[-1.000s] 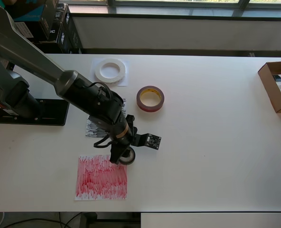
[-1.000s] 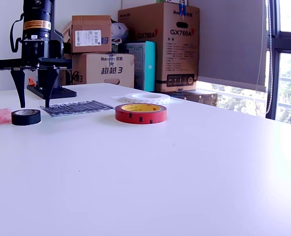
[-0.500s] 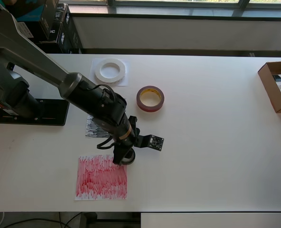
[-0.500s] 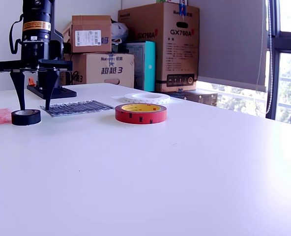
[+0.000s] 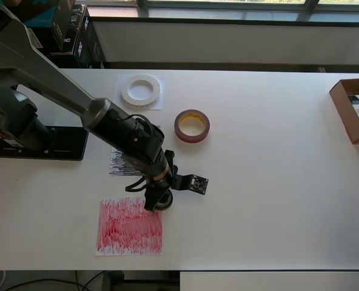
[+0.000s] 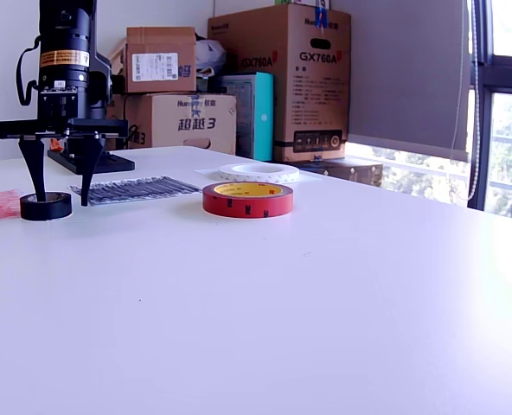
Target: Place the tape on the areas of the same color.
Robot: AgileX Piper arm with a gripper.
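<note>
Nearest us in the exterior view, the gripper stands with its jaws spread wide, one finger down through the small black roll and one outside it (not closed on it). We see that roll just off the red sheet's corner. Farther off lie the black sheet, the dark red roll, then the white ring on its white sheet.

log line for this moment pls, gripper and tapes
gripper open, astride black roll | white ring on white sheet | red roll on bare table
</note>
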